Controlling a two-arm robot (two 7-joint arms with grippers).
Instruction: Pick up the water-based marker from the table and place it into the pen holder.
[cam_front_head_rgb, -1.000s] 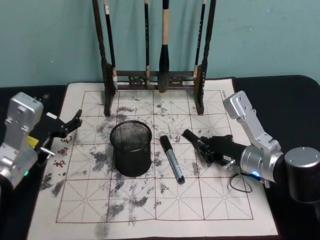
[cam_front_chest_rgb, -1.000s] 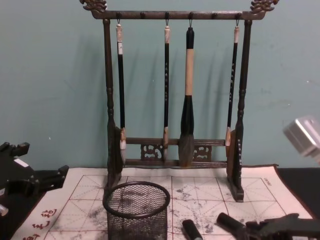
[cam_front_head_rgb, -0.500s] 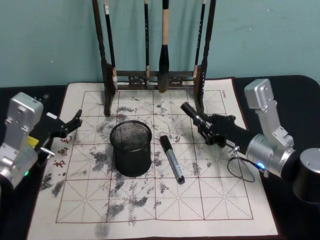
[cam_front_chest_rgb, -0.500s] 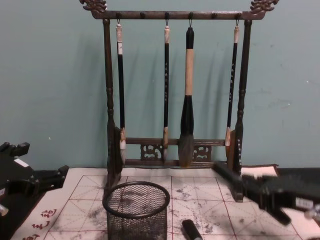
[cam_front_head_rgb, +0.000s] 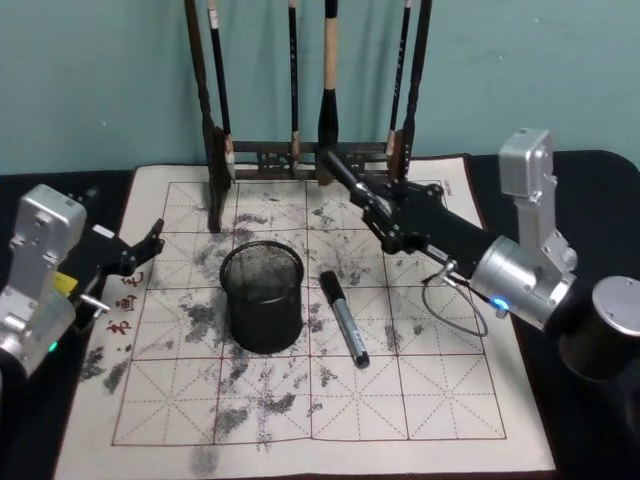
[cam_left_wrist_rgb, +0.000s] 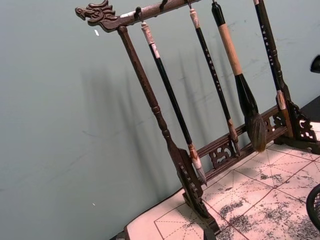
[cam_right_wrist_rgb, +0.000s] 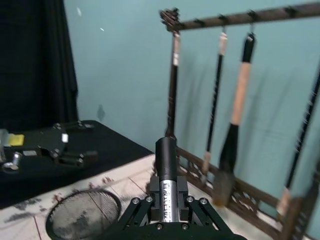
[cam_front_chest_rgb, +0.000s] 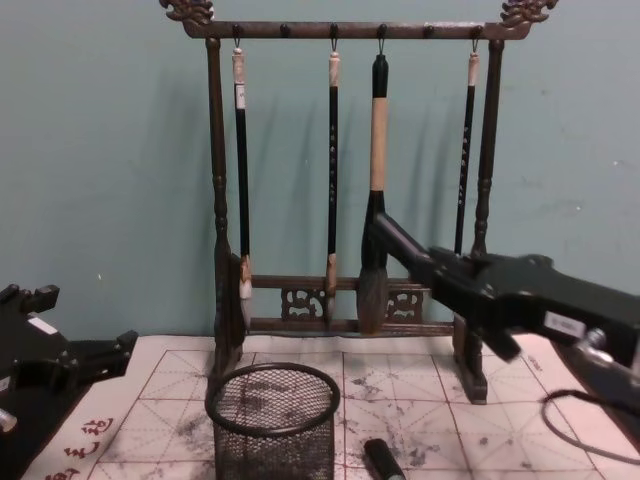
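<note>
Gripping slim cylindrical marker (cam_right_wrist_rgb: 165, 156): right hand (cam_right_wrist_rgb: 166, 198)

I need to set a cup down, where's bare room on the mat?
Bare: the mat's front strip, from the holder and loose marker to the near edge. Crowded: the middle, under the right gripper with its held marker; the back, by the rack; left gripper at the left edge.

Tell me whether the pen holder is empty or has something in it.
Empty: the head view looks down into the holder and bare mesh shows inside. One marker lies beside it; the right hand grips a second marker.
</note>
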